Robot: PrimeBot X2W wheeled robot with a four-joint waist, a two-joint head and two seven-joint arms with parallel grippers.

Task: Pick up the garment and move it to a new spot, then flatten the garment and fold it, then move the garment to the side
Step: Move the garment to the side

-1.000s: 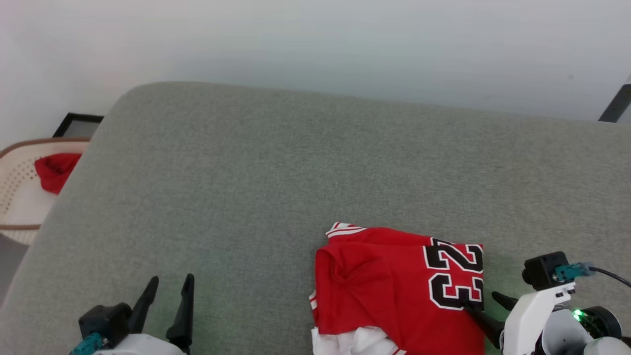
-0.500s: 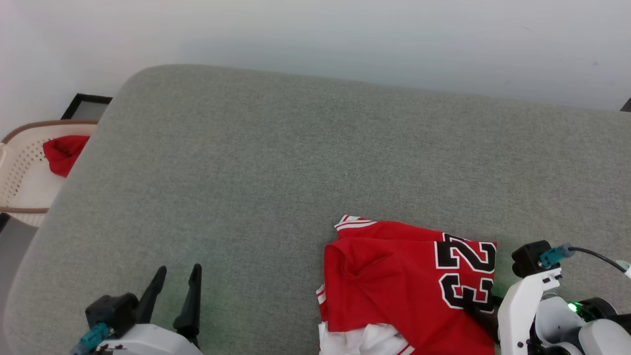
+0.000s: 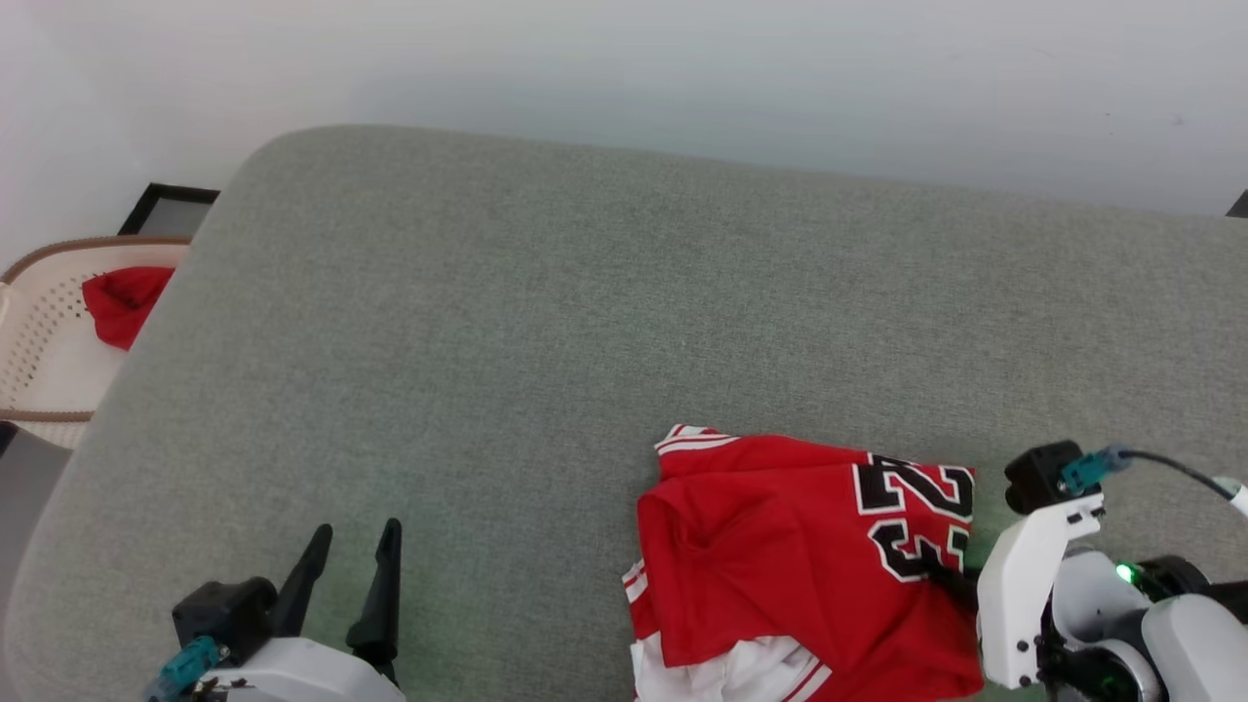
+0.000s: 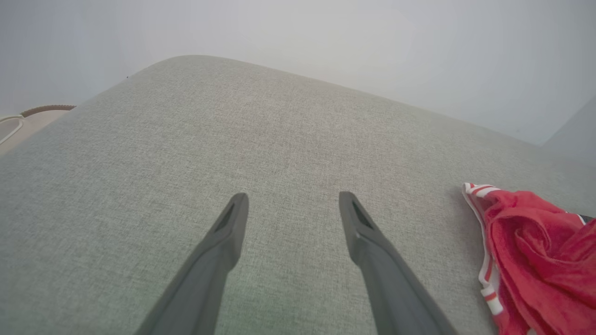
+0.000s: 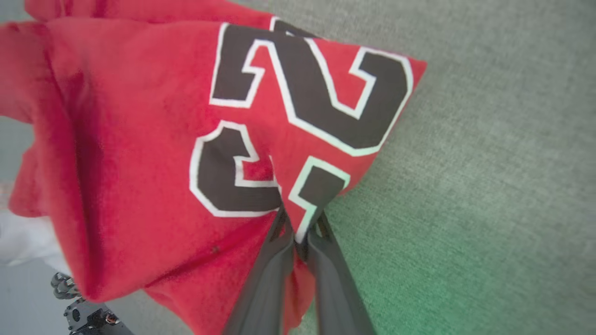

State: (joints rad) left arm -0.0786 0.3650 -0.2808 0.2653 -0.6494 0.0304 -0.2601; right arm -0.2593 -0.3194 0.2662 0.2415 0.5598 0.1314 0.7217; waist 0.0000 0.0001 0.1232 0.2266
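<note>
Right now the right gripper [image 5: 298, 223] pinches the folded red shirt [image 3: 770, 556] at its black, white-edged number, too creased to read surely. The shirt lies on the near right of the grey cushion [image 3: 487, 341]. The left gripper [image 3: 356, 528] is spread.

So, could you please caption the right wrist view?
The right gripper pinches the red jersey at its numbered edge over the grey cushion.

Left tool [image 4: 293, 197]: two dark fingers [image 4: 223, 242] rise from the bottom edge, spread wide, nothing between them. Beneath and ahead, a grey fabric cushion [image 4: 260, 125] with a rounded far corner. At the right edge, the garment [image 4: 535, 251] lies crumpled on the cushion, red with white-and-red striped trim, well apart from the fingers. Far left: a brown basket rim [image 4: 46, 109]. A pale wall [image 4: 326, 37] stands behind.
</note>
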